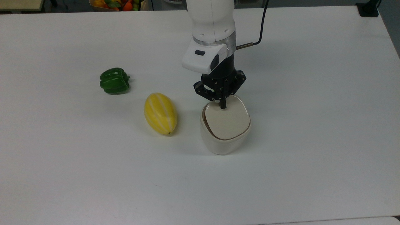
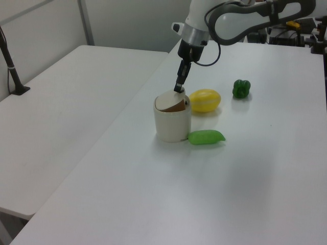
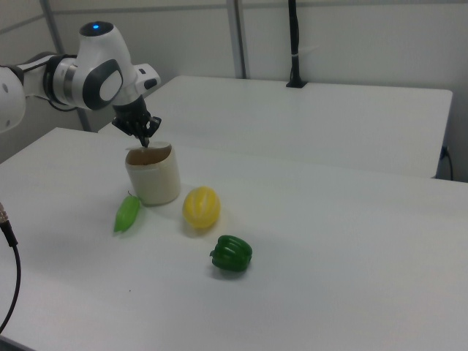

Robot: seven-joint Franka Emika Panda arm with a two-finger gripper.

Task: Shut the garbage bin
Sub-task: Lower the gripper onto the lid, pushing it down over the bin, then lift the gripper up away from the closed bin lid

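The garbage bin [image 1: 223, 142] is a cream-white tub standing near the table's middle. Its beige lid [image 1: 227, 122] lies almost flat on the rim, with a thin dark gap left along the top view's left edge. In the left view the lid [image 2: 170, 101] still slopes a little, raised on the side toward the melon. My gripper [image 1: 222, 105] is shut, fingers together and pointing down. Its tip presses on the lid's far edge, next to the rim. From the side views, the gripper [image 2: 179, 89] [image 3: 144, 141] sits just above the bin [image 2: 172, 125] [image 3: 153, 179].
A yellow melon [image 1: 160, 113] lies close to the bin on the top view's left, a green pepper [image 1: 114, 81] farther left. A green pod [image 2: 206, 137] rests against the bin's base. A basket of fruit [image 1: 118, 4] is beyond the table's far edge.
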